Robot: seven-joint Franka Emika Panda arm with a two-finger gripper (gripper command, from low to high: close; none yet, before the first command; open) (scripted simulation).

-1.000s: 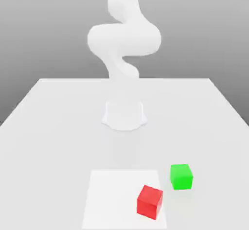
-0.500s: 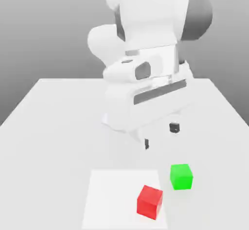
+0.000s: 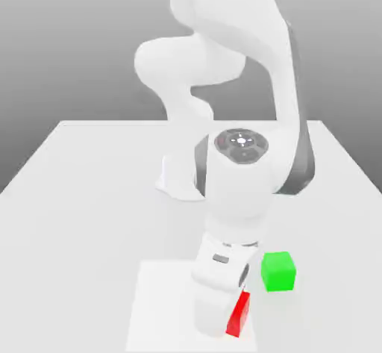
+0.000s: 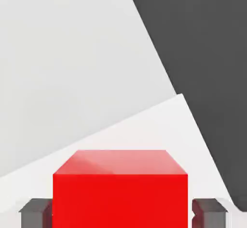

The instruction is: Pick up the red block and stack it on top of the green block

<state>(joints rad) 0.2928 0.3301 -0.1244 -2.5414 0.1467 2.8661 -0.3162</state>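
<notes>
As a white robot arm [image 3: 237, 195] bends low over a table [image 3: 74, 225], its gripper [image 4: 122, 213] is around a red block [image 4: 120, 200]

Where the hand view looks along the gripper, two dark gray fingertips [image 4: 35, 214] flank opposite sides of the block. One meets its side; a thin sliver shows between the block and the other. The block's front face is bright red, and its upper face a paler red.

In the exterior view, the white hand reaches down and hides part of the red block, leaving a slanted red strip visible at the hand's right side. The block is at the right edge of a flat white square [image 3: 164, 299], toward the near end of the pale table.

A bright green block [image 3: 278, 272] sits upright on the table, just outside the square to the exterior view's right. It is near the red block but apart from it, and a little farther back.

Behind the hand, the arm rises and curves back to its white base [image 3: 179, 180], with a plain gray background beyond.
</notes>
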